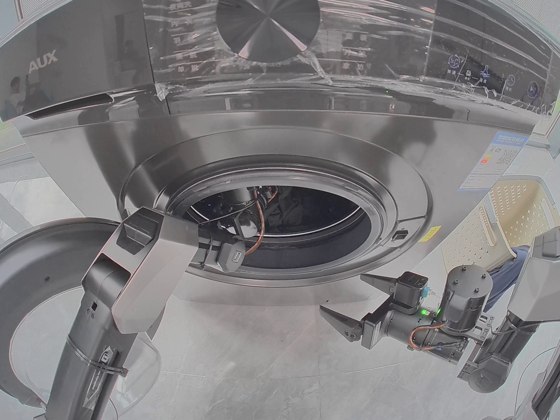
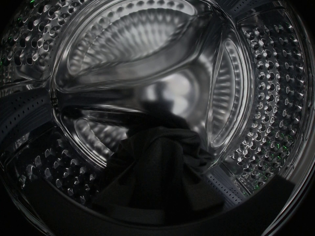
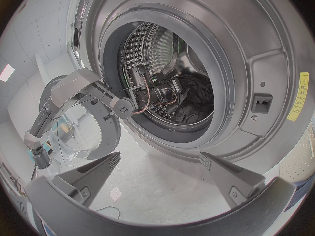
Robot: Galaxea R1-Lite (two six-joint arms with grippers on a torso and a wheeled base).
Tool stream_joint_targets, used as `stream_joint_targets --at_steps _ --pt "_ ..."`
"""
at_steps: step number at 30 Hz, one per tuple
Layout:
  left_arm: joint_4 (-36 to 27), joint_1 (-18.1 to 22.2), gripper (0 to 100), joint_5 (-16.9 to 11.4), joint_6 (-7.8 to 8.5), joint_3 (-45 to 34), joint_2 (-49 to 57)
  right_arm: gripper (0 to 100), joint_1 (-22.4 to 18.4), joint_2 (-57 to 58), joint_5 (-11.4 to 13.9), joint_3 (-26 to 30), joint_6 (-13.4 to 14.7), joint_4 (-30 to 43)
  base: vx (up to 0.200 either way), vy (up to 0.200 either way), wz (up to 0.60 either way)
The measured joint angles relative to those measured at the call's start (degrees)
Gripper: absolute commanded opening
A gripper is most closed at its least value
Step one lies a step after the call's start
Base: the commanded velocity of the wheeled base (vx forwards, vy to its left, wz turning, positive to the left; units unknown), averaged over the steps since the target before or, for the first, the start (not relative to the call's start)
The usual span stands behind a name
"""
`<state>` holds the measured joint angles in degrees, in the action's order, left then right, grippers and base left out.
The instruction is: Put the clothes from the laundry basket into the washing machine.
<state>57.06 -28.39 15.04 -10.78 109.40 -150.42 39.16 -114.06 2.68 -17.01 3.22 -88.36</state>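
Hovering spread: right hand [image 1: 341, 293] | left arm [image 1: 146, 263] inside drum [image 3: 137, 46], apparently wrist-deep

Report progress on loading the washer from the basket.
Done: a dark garment lies in the drum. In hand: left arm is inside the drum mouth, its grasp hidden; right pincer is open and empty out front. Left: blue cloth at the laundry basket.
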Motion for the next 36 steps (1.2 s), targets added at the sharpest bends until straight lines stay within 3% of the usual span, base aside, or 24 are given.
stream_joint_targets --at_steps 10,21,27,33,36 --pt "0.1 -0.3 100 0.0 -1.29 -2.8 0.1 100 -0.1 0.0 0.0 0.0 0.0 0.0 0.0 0.0 0.0" --pt "2.6 -3.6 100 0.1 -0.94 -18.1 6.3 100 -0.1 0.0 0.0 0.2 0.0 0.0 0.0 0.0 0.0" --pt "7.4 -6.7 100 0.0 1.15 -32.1 9.9 100 -0.1 0.0 0.0 0.6 0.0 0.0 0.0 0.0 0.0" --pt "18.0 -10.0 100 -0.5 5.41 -47.1 13.2 100 -0.3 0.2 0.1 1.5 0.0 0.0 0.0 0.0 0.0" --pt "20.4 -11.3 100 -0.8 6.24 -54.3 15.6 100 -0.5 0.7 0.0 2.2 0.0 0.0 0.0 0.0 0.0"
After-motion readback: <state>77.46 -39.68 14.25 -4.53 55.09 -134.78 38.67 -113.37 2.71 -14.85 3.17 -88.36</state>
